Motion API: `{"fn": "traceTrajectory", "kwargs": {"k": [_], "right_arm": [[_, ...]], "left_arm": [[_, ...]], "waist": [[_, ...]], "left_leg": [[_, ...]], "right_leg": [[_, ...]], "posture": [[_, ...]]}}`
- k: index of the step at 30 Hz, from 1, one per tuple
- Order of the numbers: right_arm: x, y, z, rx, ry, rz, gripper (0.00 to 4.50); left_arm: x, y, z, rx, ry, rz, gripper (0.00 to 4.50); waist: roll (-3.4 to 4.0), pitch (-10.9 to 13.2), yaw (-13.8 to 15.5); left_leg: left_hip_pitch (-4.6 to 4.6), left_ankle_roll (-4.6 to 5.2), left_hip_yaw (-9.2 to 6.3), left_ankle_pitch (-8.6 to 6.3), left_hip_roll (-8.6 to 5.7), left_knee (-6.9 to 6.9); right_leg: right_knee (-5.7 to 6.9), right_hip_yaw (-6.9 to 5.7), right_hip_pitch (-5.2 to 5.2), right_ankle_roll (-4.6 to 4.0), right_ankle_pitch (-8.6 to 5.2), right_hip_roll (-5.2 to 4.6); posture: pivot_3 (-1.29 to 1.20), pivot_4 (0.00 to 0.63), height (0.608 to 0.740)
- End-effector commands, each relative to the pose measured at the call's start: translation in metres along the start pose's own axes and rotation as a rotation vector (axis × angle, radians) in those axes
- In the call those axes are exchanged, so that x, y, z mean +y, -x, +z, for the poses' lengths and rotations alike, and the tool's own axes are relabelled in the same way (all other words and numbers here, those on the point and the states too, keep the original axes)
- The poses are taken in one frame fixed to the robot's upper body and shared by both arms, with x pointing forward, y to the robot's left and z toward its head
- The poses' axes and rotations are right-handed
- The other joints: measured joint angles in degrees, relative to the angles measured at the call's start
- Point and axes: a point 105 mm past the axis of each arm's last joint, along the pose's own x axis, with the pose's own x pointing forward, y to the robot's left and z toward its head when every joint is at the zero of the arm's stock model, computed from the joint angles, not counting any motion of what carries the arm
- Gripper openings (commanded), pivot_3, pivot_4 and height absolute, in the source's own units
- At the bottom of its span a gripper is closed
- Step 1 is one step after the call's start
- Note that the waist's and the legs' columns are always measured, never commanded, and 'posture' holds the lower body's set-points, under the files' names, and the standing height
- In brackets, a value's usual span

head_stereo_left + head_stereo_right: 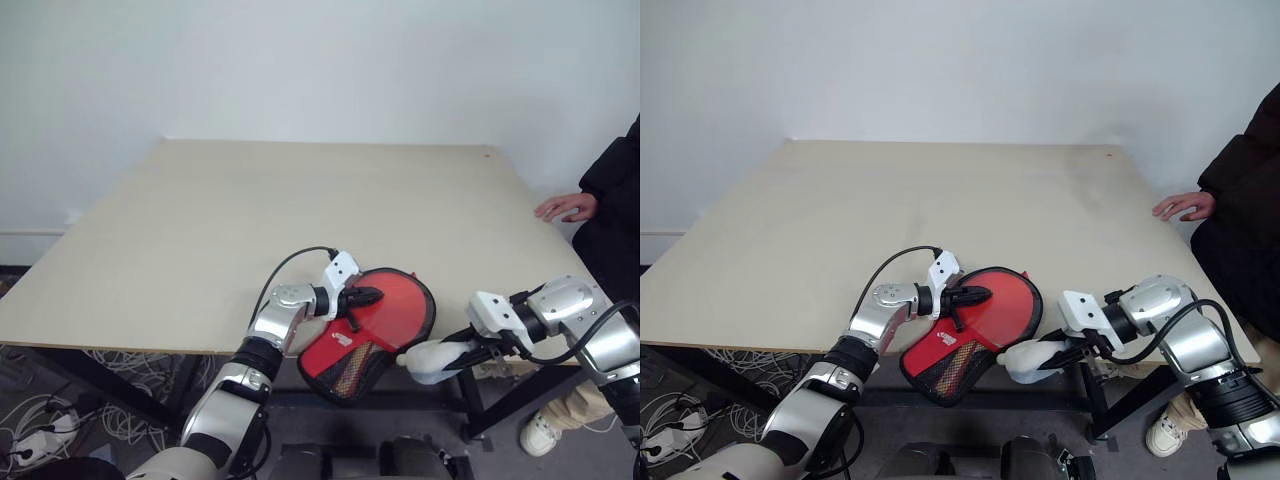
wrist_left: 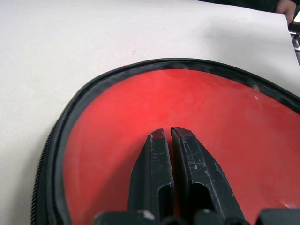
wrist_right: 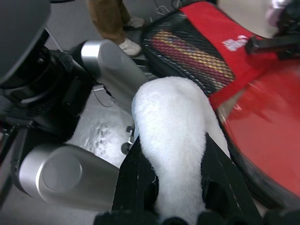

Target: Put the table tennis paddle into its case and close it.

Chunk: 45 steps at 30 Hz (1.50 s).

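The case [image 1: 427, 300], edged in black zipper, lies at the table's front edge with its mesh handle end [image 1: 350, 372] hanging past the edge. Through its clear front shows the red face of the table tennis paddle [image 1: 398, 308], which lies inside. My left gripper [image 1: 376, 295] is shut, its tips pressed on that clear front [image 2: 211, 108], with nothing between the fingers [image 2: 154, 159]. Off the table's front edge, to the right of the case's handle end, my right gripper [image 1: 418, 361] is shut on a white fuzzy object [image 3: 171, 122].
A person's hand [image 1: 566, 207] rests on the right edge of the beige table [image 1: 250, 200], with a dark sleeve beside it. Cables [image 1: 60, 420] lie on the floor under the table's left side. A black table leg [image 1: 500, 400] stands below my right arm.
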Motion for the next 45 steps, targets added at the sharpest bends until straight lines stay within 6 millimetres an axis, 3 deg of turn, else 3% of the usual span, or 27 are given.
{"fn": "traceTrajectory", "kwargs": {"k": [1, 9, 21, 45], "right_arm": [[0.004, -0.014, 0.013, -0.045, 0.028, 0.03, 0.44], [-0.011, -0.023, 0.013, -0.04, 0.022, -0.03, 0.44], [0.009, -0.027, 0.026, -0.09, 0.006, 0.069, 0.44], [0.007, -0.038, 0.039, -0.129, -0.05, 0.049, 0.44]], "left_arm": [[-0.006, 0.0, -0.027, 0.085, 0.055, -0.01, 0.14], [-0.006, 0.001, -0.027, 0.087, 0.054, -0.013, 0.14], [-0.008, -0.001, -0.028, 0.091, 0.051, -0.022, 0.14], [-0.01, -0.003, -0.028, 0.097, 0.042, -0.038, 0.14]], "waist": [[-0.02, 0.0, 0.0], [-0.04, 0.0, -0.01], [-0.05, 0.0, 0.0], [-0.05, 0.0, 0.0]], "left_leg": [[0.0, 0.0, -0.01, 0.0, 0.0, 0.0], [0.01, -0.01, 0.0, -0.01, 0.02, 0.02], [0.01, -0.01, -0.01, -0.01, 0.02, 0.02], [0.0, -0.03, -0.01, -0.02, 0.03, 0.01]], "right_leg": [[0.0, -0.01, 0.0, 0.0, 0.0, 0.0], [0.01, -0.02, 0.0, 0.0, 0.0, 0.0], [0.0, -0.03, 0.0, 0.0, 0.0, 0.01], [-0.01, -0.04, 0.0, 0.01, 0.0, 0.01]], "posture": [[0.0, 0.0, 0.74], [0.0, 0.0, 0.74], [0.0, 0.0, 0.74], [0.0, 0.0, 0.74]]}}
